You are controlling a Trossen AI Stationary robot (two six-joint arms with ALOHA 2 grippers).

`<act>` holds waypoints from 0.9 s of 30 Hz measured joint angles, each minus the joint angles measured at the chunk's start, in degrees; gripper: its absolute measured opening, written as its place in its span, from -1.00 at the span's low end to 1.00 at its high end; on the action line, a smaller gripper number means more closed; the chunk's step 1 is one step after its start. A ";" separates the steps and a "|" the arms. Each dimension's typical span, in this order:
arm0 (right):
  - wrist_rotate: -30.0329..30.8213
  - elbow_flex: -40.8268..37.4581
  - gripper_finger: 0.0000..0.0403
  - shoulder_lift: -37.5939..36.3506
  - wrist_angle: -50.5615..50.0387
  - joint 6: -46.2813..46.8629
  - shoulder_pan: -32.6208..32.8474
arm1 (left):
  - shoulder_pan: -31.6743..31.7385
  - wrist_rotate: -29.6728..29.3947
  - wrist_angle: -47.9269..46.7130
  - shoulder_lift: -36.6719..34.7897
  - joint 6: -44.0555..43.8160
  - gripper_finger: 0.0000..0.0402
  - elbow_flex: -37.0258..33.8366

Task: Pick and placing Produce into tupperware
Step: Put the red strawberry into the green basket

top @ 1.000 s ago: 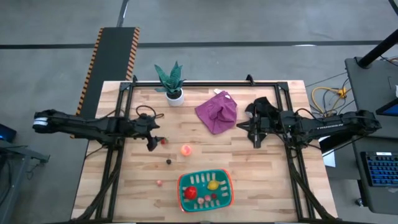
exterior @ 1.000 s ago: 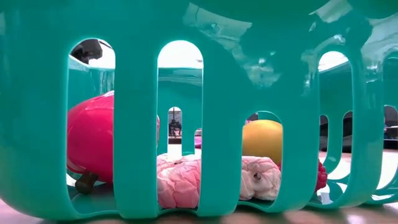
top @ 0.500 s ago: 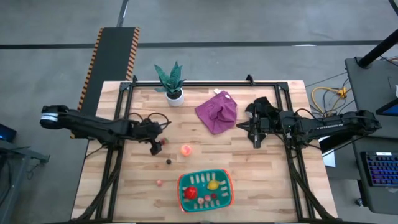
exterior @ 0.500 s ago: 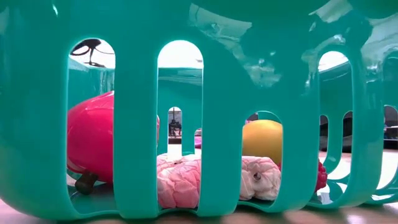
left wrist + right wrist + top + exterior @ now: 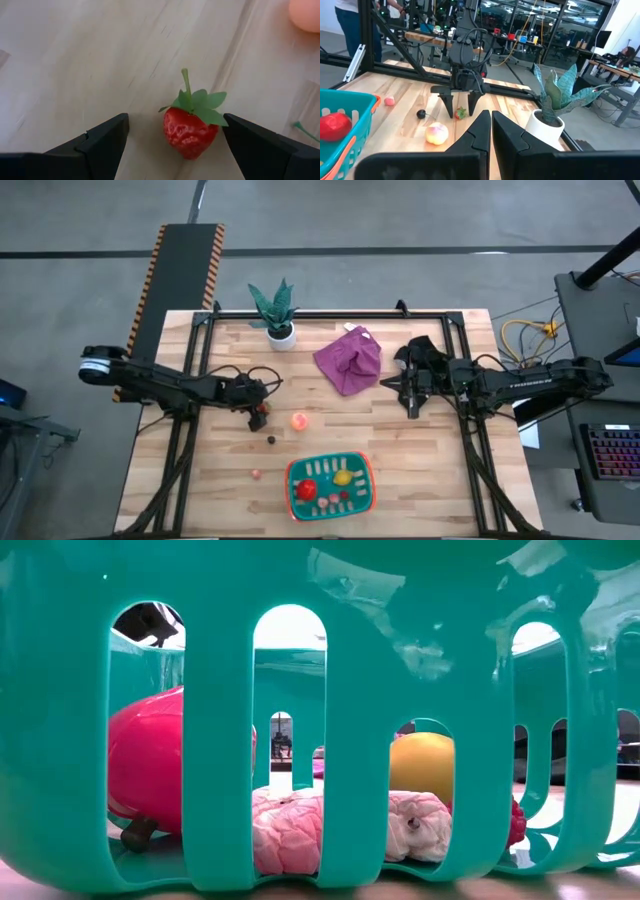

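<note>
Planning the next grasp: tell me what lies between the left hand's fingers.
A strawberry sits on the table between the open left hand's fingers, untouched, in the left wrist view.

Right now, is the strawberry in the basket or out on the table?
Out. The strawberry lies on the bare table, between the open left gripper's fingers, away from the basket.

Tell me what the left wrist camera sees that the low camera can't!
Only the left wrist view shows the small red toy strawberry with green leaves lying on the pale wooden table, between the open left end effector fingers, which do not touch it. Only the low view shows the teal slotted plastic basket holding a shiny red round fruit, a yellow round fruit and pink crinkly pieces. Both share only the wooden tabletop.
</note>
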 joint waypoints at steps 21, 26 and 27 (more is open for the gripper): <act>0.00 0.00 -0.96 0.00 -0.23 0.00 0.00 | -0.33 2.68 0.43 0.00 3.00 -0.48 0.32; 0.00 0.00 -0.96 -0.04 -0.21 -1.17 0.00 | -0.41 7.42 -0.86 -1.40 3.54 -0.48 1.24; 0.00 0.00 -0.96 -0.04 -0.21 -1.33 0.00 | -0.43 8.11 -0.85 -1.93 3.65 -0.48 1.84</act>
